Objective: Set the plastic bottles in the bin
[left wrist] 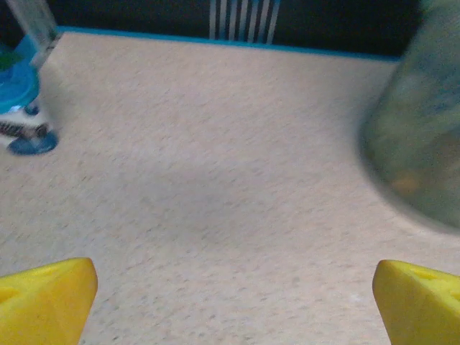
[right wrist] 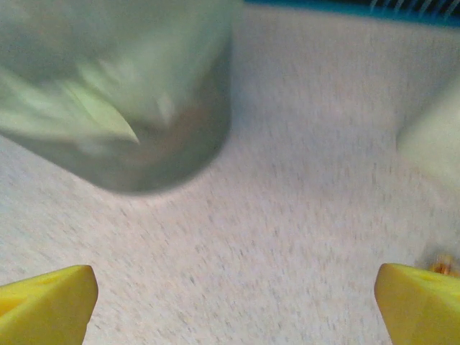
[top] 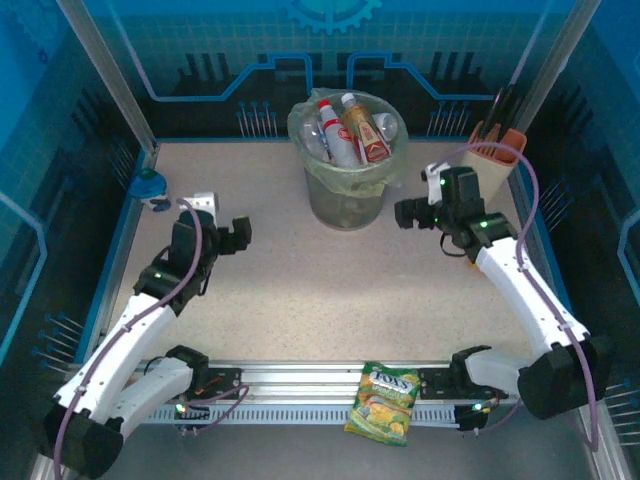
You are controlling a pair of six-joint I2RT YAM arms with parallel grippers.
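Observation:
The grey bin (top: 345,185), lined with a pale green bag, stands at the back middle of the table. Several plastic bottles stick out of it, among them a copper-brown one (top: 366,132) and a white one with a red cap (top: 330,128). Another bottle with a blue cap (top: 150,187) stands at the far left edge and appears in the left wrist view as a blue-labelled bottle (left wrist: 18,108). My left gripper (top: 238,233) (left wrist: 233,302) is open over bare table, left of the bin (left wrist: 424,144). My right gripper (top: 405,212) (right wrist: 233,305) is open just right of the bin (right wrist: 122,93).
A beige and orange utensil holder (top: 495,150) stands at the back right, behind my right arm. A yellow-green candy bag (top: 383,402) lies on the rail at the near edge. Bare tabletop (top: 320,290) stretches between the two arms.

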